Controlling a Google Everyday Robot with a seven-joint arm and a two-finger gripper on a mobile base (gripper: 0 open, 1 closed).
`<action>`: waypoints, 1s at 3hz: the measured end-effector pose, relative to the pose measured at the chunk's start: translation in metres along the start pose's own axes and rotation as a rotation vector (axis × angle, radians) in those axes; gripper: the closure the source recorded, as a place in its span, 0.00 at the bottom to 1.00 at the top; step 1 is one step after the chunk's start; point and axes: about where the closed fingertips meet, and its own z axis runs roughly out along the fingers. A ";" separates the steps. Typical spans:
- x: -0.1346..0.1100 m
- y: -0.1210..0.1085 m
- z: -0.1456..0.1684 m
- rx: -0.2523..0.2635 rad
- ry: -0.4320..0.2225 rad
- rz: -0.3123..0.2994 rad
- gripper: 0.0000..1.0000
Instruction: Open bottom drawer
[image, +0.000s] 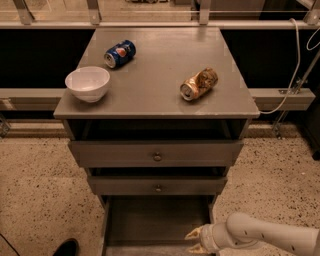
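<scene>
I am holding my gripper low at the right, by the front right corner of the bottom drawer, with its fingers apart. The drawer is standing open under the two upper drawers, its inside showing.

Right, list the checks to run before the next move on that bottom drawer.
1. bottom drawer pulled out, inside showing: ok.
2. Its knob in view: not ok, the front runs off the lower edge.
3. gripper low at the drawer's right front corner: ok.
4. Gripper touching the drawer: cannot tell.
5. white bowl, blue can and gold can all on the cabinet top, both cans on their sides: ok.
6. dark shoe left of the drawer, apart from it: ok.
</scene>
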 end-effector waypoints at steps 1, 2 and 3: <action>0.013 -0.018 0.019 -0.013 -0.003 -0.012 0.75; 0.075 -0.018 0.067 -0.045 -0.027 0.121 1.00; 0.110 -0.010 0.094 -0.094 -0.042 0.215 1.00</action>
